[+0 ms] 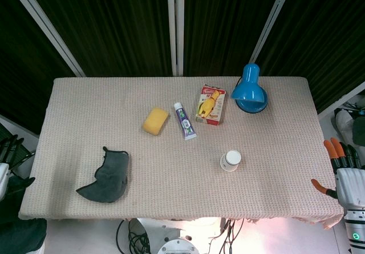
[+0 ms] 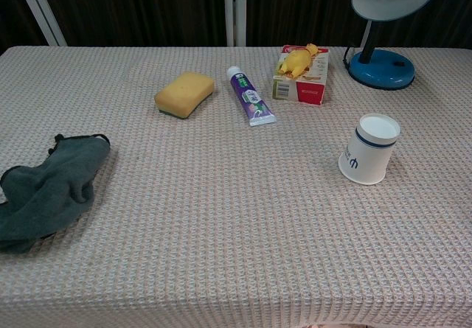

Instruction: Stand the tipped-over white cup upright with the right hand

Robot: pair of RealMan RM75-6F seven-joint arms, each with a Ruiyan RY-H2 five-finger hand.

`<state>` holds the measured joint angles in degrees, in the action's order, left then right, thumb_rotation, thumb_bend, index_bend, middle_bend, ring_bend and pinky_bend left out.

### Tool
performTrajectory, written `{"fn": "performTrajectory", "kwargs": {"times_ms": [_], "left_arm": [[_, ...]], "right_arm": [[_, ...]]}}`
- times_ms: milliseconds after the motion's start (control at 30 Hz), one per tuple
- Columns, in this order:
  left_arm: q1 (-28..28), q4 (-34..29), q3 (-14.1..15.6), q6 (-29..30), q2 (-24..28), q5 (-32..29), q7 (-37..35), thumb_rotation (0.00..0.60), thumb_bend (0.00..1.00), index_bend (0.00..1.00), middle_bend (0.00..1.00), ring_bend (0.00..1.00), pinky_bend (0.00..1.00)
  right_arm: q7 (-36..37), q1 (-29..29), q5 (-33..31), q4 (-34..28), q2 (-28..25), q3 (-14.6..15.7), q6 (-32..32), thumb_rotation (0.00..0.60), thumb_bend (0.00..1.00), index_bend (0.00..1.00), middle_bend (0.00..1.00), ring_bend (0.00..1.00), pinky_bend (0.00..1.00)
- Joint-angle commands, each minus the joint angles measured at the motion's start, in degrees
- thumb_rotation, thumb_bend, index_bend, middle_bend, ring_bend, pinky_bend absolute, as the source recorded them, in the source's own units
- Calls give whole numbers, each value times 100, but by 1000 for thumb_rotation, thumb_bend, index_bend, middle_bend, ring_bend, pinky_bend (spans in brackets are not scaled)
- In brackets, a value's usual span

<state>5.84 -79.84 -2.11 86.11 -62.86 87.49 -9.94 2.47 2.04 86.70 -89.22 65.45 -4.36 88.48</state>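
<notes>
The white cup (image 2: 369,149) with a blue band near its top stands on end on the right part of the table, with a flat white face up. The head view shows the cup (image 1: 230,161) well back from the front edge. My right hand (image 1: 344,177) hangs off the table's right edge, well right of the cup, fingers spread with orange tips and nothing in it. At the frame's left edge my left hand (image 1: 8,171) is mostly cut off, beside the table; its dark fingers look spread and hold nothing. Neither hand appears in the chest view.
A blue desk lamp (image 1: 249,89) stands at the back right. A red-and-white box with a yellow toy (image 1: 211,104), a toothpaste tube (image 1: 185,120) and a yellow sponge (image 1: 155,121) lie mid-table. A dark grey cloth (image 1: 107,177) lies front left.
</notes>
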Motion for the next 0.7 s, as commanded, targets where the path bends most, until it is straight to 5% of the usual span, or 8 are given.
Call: {"fn": "performTrajectory", "kwargs": {"times_ms": [33, 400, 700], "left_arm": [[14, 0, 9, -24, 1, 14, -6, 600, 123, 7, 0, 0, 41], [32, 63, 31, -44, -42, 63, -81, 600, 123, 7, 0, 0, 40], [33, 150, 52, -89, -56, 57, -206, 600, 123, 7, 0, 0, 37]], "right_arm": [[13, -1, -4, 19, 8, -1, 0, 600, 58, 0, 0, 0, 0], [-175, 116, 116, -65, -16, 48, -171, 600, 57, 0, 0, 0, 0], [-1339, 876, 175, -1005, -250, 12, -1335, 600, 58, 0, 0, 0, 0]]}}
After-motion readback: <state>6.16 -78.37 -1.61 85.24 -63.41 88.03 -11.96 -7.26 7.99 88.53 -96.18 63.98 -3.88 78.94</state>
